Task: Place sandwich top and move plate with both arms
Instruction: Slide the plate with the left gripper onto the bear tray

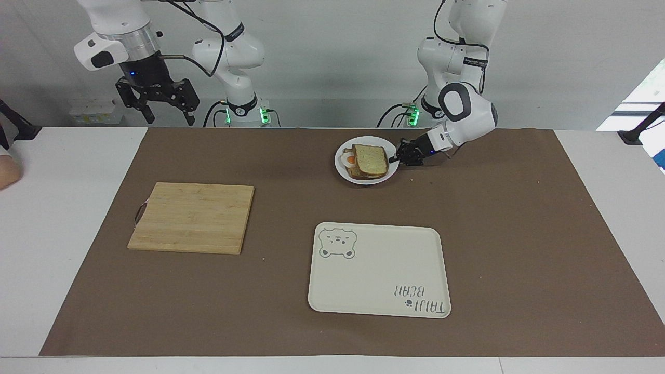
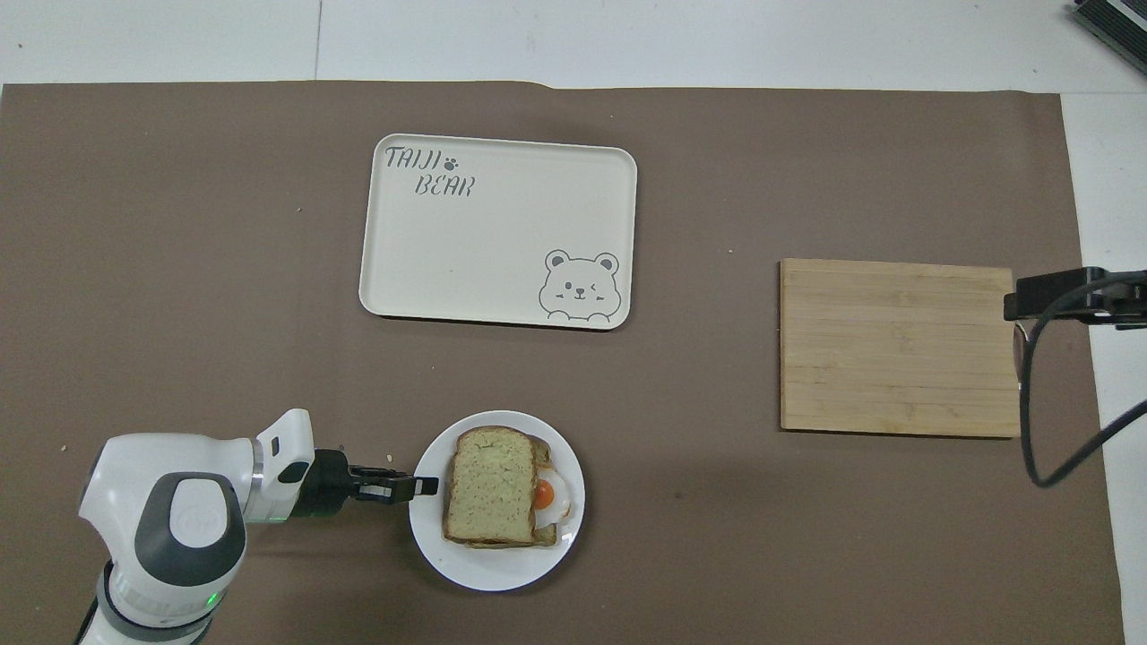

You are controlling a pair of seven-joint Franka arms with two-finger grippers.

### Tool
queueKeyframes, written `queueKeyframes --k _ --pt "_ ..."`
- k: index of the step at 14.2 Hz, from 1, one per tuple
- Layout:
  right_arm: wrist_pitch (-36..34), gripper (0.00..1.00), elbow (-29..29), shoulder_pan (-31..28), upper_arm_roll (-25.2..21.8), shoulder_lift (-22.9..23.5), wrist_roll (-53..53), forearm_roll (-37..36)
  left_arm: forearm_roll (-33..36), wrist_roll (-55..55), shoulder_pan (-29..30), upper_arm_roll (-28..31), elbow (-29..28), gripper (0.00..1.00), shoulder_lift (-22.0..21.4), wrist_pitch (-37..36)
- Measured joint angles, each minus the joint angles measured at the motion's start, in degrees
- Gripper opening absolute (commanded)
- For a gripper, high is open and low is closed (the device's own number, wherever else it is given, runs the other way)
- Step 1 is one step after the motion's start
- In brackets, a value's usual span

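Note:
The sandwich top (image 1: 371,158) lies on the fried-egg toast (image 2: 548,498) on the small white plate (image 1: 363,181), close to the robots and toward the left arm's end. In the overhead view the sandwich top (image 2: 491,488) covers most of the toast on the plate (image 2: 502,573). My left gripper (image 1: 397,157) is shut on the plate's rim at the left arm's side, and the plate looks slightly raised off the mat. It also shows in the overhead view (image 2: 423,485). My right gripper (image 1: 158,106) waits open and empty, high over the right arm's end of the table.
A cream tray with a bear drawing (image 1: 379,270) lies farther from the robots than the plate; it also shows in the overhead view (image 2: 497,233). A bamboo cutting board (image 1: 192,217) lies toward the right arm's end. A brown mat (image 1: 519,234) covers the table.

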Motion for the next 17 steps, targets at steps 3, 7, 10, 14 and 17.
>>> queueKeyframes --k 3,7,10,14,17 --pt "0.0 1.0 0.0 0.0 0.0 0.0 0.0 0.0 0.0 -2.6 1.5 0.0 6.7 0.0 4.2 -2.8" --pt "0.0 1.0 0.0 0.0 0.0 0.0 0.0 0.0 0.7 -8.1 3.2 0.0 19.4 0.0 11.1 -5.2" --pt "0.0 1.0 0.0 0.0 0.0 0.0 0.0 0.0 0.8 -11.0 4.2 0.0 28.6 0.0 16.8 -5.1" --pt "0.0 1.0 0.0 0.0 0.0 0.0 0.0 0.0 -0.6 -14.1 8.8 -0.3 40.3 0.0 24.7 -5.9" --pt "0.0 1.0 0.0 0.0 0.0 0.0 0.0 0.0 -1.2 -15.7 9.6 -0.6 47.6 0.0 30.4 -6.1"
